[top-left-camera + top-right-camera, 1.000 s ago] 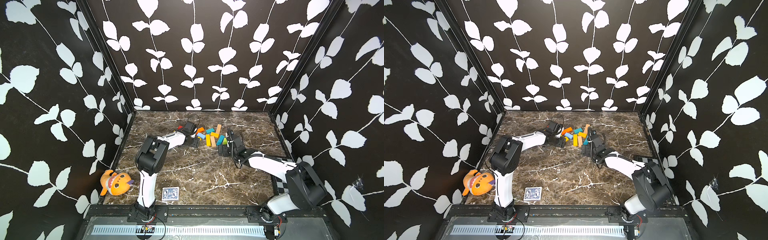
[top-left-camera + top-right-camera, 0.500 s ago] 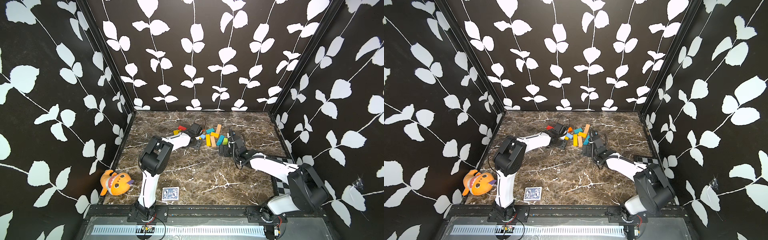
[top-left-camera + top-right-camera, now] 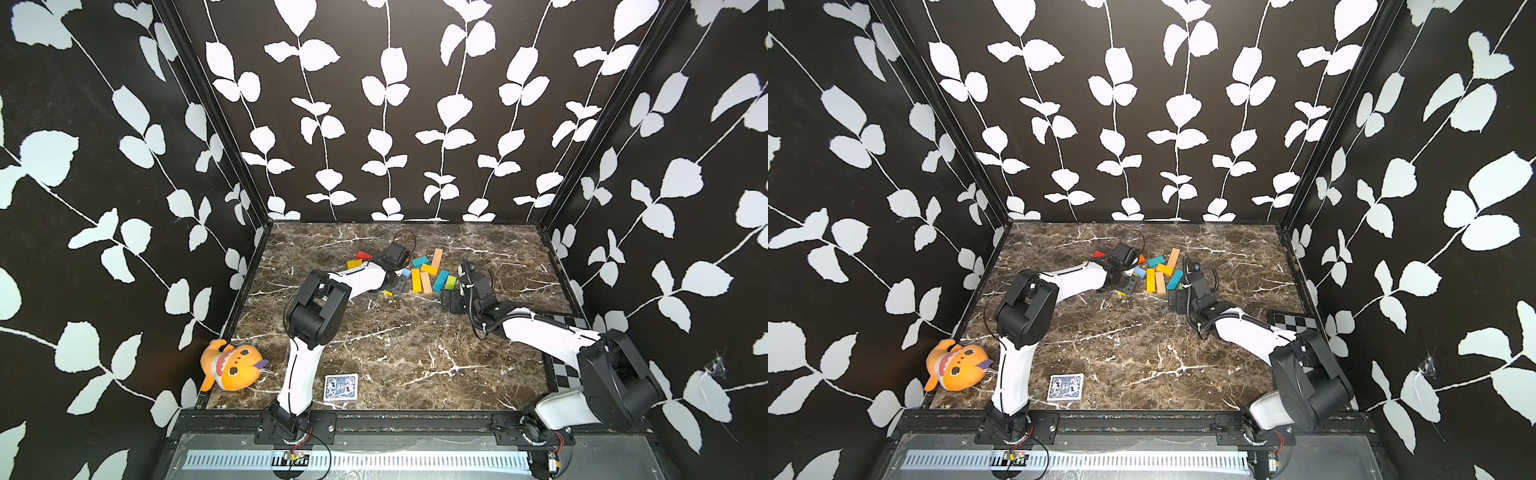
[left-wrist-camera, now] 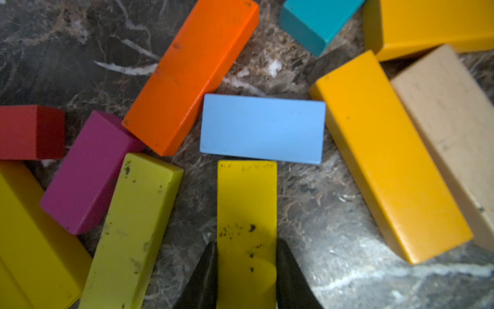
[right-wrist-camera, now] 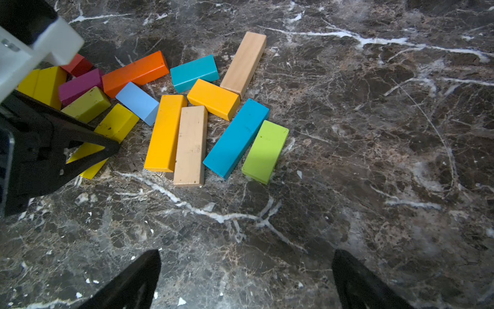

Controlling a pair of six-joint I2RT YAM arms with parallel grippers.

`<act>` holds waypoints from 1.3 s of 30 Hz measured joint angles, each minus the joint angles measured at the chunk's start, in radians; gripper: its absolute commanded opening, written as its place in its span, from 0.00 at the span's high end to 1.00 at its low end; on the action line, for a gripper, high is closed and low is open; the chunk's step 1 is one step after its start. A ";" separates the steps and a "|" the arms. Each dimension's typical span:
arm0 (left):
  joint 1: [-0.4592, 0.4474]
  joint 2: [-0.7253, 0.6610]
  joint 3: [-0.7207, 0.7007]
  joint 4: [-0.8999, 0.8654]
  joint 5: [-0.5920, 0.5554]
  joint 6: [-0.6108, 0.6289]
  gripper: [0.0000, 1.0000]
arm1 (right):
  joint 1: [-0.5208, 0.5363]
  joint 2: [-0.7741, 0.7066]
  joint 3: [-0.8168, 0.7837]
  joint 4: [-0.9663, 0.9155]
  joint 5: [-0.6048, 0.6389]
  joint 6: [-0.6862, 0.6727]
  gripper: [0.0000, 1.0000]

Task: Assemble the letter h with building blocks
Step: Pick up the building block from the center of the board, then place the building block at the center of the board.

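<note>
Blocks (image 3: 427, 282) lie in one loose pile, far middle of the surface (image 5: 374, 160): two amber (image 5: 164, 133), two tan (image 5: 190, 145), two teal (image 5: 236, 137); one each orange (image 5: 135, 72), red (image 5: 78, 65), pink (image 5: 80, 85), light blue (image 5: 137, 103), green (image 5: 264, 151), olive (image 5: 87, 107); at least two yellow (image 5: 49, 85). Left fingers (image 4: 205, 273) pinch one yellow block (image 4: 246, 198). Right fingers (image 5: 139, 281) stand wide apart, empty, beside the pile. One card (image 3: 340, 387) and one plush (image 3: 232, 368) lie nearer.
</note>
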 measured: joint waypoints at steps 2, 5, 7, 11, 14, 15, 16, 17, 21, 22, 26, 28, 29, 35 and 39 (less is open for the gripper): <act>-0.001 -0.005 -0.009 0.012 0.000 -0.017 0.78 | -0.002 0.000 -0.002 0.000 -0.002 0.002 0.01; -0.003 -0.042 -0.065 0.041 0.001 -0.057 0.79 | -0.005 -0.003 -0.002 0.003 -0.004 0.008 0.01; -0.005 -0.095 -0.123 0.046 0.002 -0.089 0.80 | -0.006 -0.015 -0.010 0.007 -0.004 0.013 0.01; -0.013 -0.256 -0.253 0.072 -0.010 -0.150 0.83 | -0.007 -0.036 -0.019 0.007 -0.009 0.019 0.01; -0.028 -0.398 -0.347 0.091 -0.029 -0.199 0.85 | -0.007 -0.046 -0.022 0.011 -0.016 0.023 0.01; -0.033 -0.438 -0.377 0.099 -0.034 -0.215 0.85 | -0.007 -0.048 -0.023 0.011 -0.017 0.024 0.01; -0.037 -0.476 -0.409 0.103 -0.041 -0.231 0.84 | -0.007 -0.049 -0.023 0.012 -0.019 0.025 0.01; -0.039 -0.513 -0.444 0.105 -0.048 -0.248 0.83 | -0.007 -0.049 -0.023 0.013 -0.021 0.026 0.01; -0.043 -0.593 -0.550 0.085 -0.059 -0.299 0.83 | -0.007 -0.055 -0.024 0.012 -0.025 0.033 0.01; -0.043 -0.595 -0.562 0.077 -0.062 -0.307 0.83 | -0.007 -0.058 -0.024 0.011 -0.025 0.034 0.01; -0.040 -0.595 -0.607 0.059 -0.085 -0.322 0.83 | -0.007 -0.065 -0.024 0.012 -0.024 0.041 0.01; -0.030 -0.592 -0.609 0.051 -0.088 -0.325 0.83 | -0.007 -0.065 -0.024 0.010 -0.023 0.043 0.01; -0.026 -0.591 -0.608 0.052 -0.088 -0.327 0.83 | -0.007 -0.065 -0.024 0.011 -0.021 0.043 0.01; 0.013 -0.538 -0.589 0.054 -0.097 -0.312 0.83 | -0.007 -0.065 -0.024 0.005 -0.013 0.045 0.01; 0.027 -0.493 -0.573 0.058 -0.098 -0.304 0.84 | -0.007 -0.065 -0.024 0.005 -0.012 0.045 0.01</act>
